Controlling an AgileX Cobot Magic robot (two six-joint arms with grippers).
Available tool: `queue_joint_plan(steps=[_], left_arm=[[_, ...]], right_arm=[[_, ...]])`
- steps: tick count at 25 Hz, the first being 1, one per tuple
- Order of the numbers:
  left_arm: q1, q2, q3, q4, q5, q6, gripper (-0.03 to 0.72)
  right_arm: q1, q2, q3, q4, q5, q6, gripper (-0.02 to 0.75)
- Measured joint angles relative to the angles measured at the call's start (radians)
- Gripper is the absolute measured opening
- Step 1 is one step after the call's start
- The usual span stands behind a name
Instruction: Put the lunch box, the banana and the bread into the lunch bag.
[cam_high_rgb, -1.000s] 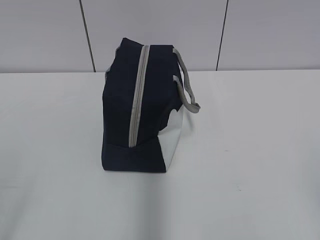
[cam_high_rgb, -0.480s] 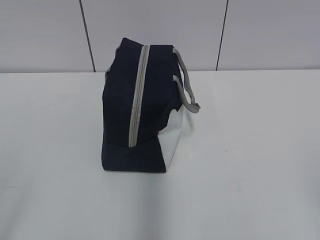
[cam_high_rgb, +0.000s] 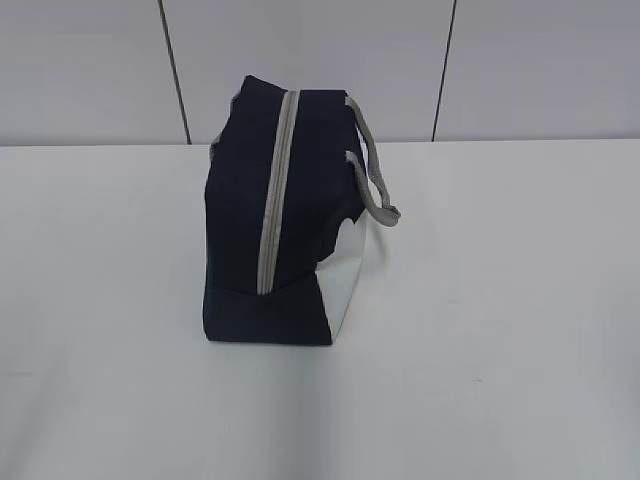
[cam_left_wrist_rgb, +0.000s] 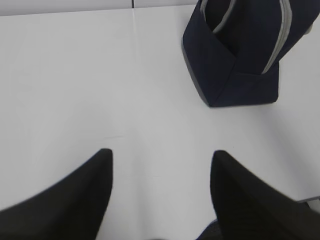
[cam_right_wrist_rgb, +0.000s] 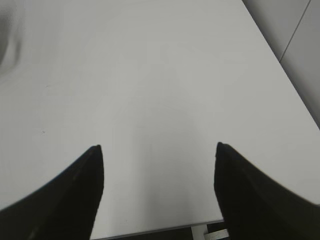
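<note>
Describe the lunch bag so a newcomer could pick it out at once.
On the white table, left of centre and near the grey back wall, stands the lunch bag. It is boxy navy fabric with a grey zipper running up its end, a white side panel and grey handles, and nothing else rests on the tabletop.

The lunch bag (cam_high_rgb: 250, 215) stands upright on the table (cam_high_rgb: 500, 300), a little toward nine o'clock of the middle, navy with a white side panel at its three o'clock side. Its grey zipper (cam_high_rgb: 275, 190) runs closed up the near end; grey handles (cam_high_rgb: 375, 180) droop toward three o'clock.
</note>
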Motion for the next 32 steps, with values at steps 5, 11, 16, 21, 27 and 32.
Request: queue_joint_plan(steps=[5, 11, 16, 21, 27, 32], left_arm=[[0.0, 0.0, 0.0, 0.0, 0.0, 0.0, 0.434], [0.0, 0.0, 0.0, 0.0, 0.0, 0.0, 0.434], [0.0, 0.0, 0.0, 0.0, 0.0, 0.0, 0.434], [0.0, 0.0, 0.0, 0.0, 0.0, 0.0, 0.434], [0.0, 0.0, 0.0, 0.0, 0.0, 0.0, 0.434], [0.0, 0.0, 0.0, 0.0, 0.0, 0.0, 0.434]], right_arm=[[0.0, 0.0, 0.0, 0.0, 0.0, 0.0, 0.511], [0.0, 0.0, 0.0, 0.0, 0.0, 0.0, 0.512], [0.0, 0.0, 0.0, 0.0, 0.0, 0.0, 0.511], [0.0, 0.0, 0.0, 0.0, 0.0, 0.0, 0.511], [0.0, 0.0, 0.0, 0.0, 0.0, 0.0, 0.511], [0.0, 0.0, 0.0, 0.0, 0.0, 0.0, 0.511]])
